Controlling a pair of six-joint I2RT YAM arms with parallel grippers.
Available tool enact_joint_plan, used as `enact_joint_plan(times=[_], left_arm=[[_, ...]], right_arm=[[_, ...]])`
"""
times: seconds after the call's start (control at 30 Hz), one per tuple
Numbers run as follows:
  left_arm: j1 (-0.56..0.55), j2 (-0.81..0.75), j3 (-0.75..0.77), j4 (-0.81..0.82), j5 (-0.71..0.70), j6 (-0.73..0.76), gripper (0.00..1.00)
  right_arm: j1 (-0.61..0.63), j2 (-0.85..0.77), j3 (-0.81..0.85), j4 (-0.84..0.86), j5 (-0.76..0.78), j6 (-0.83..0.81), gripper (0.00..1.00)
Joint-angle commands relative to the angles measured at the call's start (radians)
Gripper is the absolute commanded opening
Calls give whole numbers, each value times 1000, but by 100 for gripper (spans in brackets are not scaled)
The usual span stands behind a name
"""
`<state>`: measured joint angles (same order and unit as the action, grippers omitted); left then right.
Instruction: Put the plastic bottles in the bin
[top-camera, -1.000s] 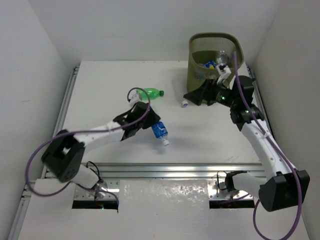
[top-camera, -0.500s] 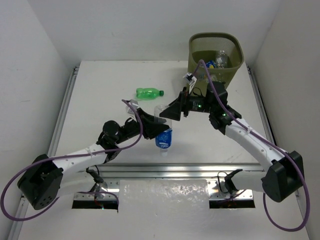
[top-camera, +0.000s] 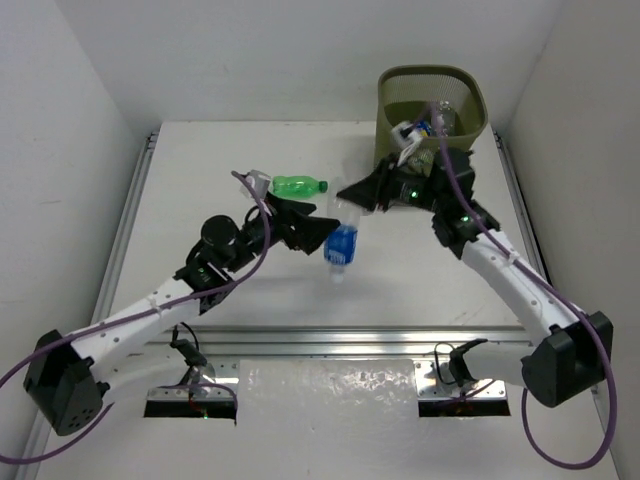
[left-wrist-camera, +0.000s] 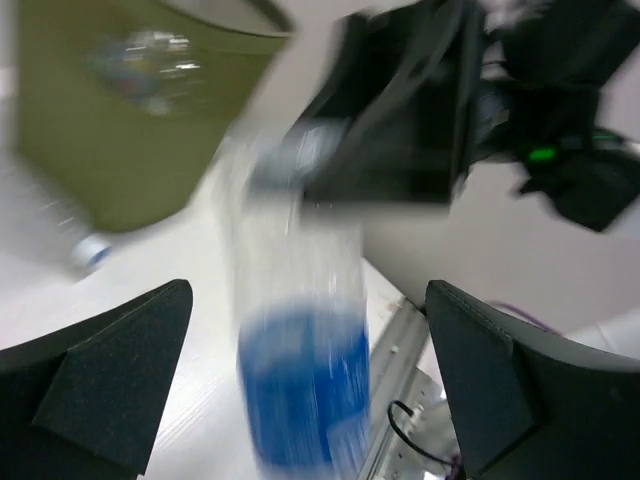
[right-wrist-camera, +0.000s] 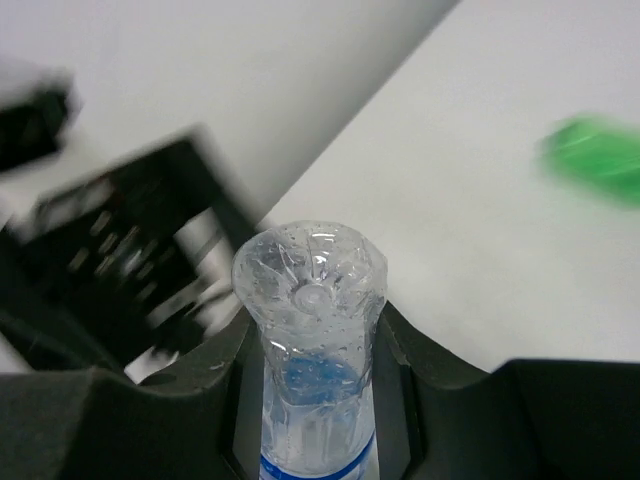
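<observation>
Your right gripper (top-camera: 352, 197) is clamped on the blue-label bottle (top-camera: 341, 243). In the right wrist view the fingers (right-wrist-camera: 405, 365) sit tight on either side of it, with the dimpled base pointing up at the camera. From above, the bottle hangs cap end down over the middle of the table (top-camera: 200, 160), and it looks lifted off the surface.

Your left gripper (top-camera: 322, 233) is right there too, but it's spread wide. In the left wrist view the bottle stands in the gap between the two pads (left-wrist-camera: 110, 390) with space on both sides, so that one isn't gripping anything. That view is pretty blurry, fair warning.

The bin (top-camera: 385, 110) sits at the far right corner of the table, just behind your right gripper, and there are a few bottles inside it (top-camera: 441, 119) already. A green bottle (top-camera: 298, 185) lies on its side just beyond your left gripper, well to the left of the bin. The left wrist view also catches a clear bottle with a blue cap (left-wrist-camera: 70, 235) lying at the foot of the bin.
</observation>
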<state>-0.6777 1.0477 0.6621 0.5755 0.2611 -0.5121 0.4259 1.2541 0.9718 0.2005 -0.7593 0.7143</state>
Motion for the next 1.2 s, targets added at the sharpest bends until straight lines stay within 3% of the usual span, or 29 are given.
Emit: enact_joint_plan(times=[0.0,0.03,0.07,0.13,0.17,0.27,0.37,0.53,0.6,0.63,0.67,0.7,0.77,0.97,1.17], left_arm=[[-2,-101,73,-345,-296,-12,100],[-3,-142,82,-424,-483,-49,100],[0,-158,97,-603,-575,-93,100],[6,-193,99,-744,-733,-186,100],[7,-198,81,-752,-747,-196,100],[47,-154,85,-776,-726,-241,100],[95,-11,187,-873,-688,-296,100],[128,241,413,-1011,-694,-351,100],[141,320,471,-1074,-733,-400,100],[145,345,532,-1104,-752,-428,100],[156,369,563,-1130,-763,-484,100],[162,420,621,-1176,-786,-508,100],[170,471,680,-1230,-815,-602,100],[187,704,884,-1384,-846,-825,100],[233,1042,1253,-1591,-784,-931,100]], right_arm=[[-113,-91,201,-157,355,-88,0],[-121,-103,244,-192,556,-123,0],[-128,-105,283,-228,666,-191,0],[-133,-88,390,-248,841,-275,0],[-134,-76,421,-242,1002,-306,0],[-151,25,545,-153,1199,-452,0],[-205,185,678,-82,1273,-570,0],[-327,388,821,-73,1212,-624,0],[-351,467,880,-156,1125,-586,10],[-364,485,896,-186,1080,-570,23],[-368,502,913,-258,1039,-559,93],[-368,517,941,-288,987,-543,99],[-366,502,937,-344,942,-524,99],[-366,234,765,-407,816,-411,99],[-363,9,506,-432,693,-343,99]])
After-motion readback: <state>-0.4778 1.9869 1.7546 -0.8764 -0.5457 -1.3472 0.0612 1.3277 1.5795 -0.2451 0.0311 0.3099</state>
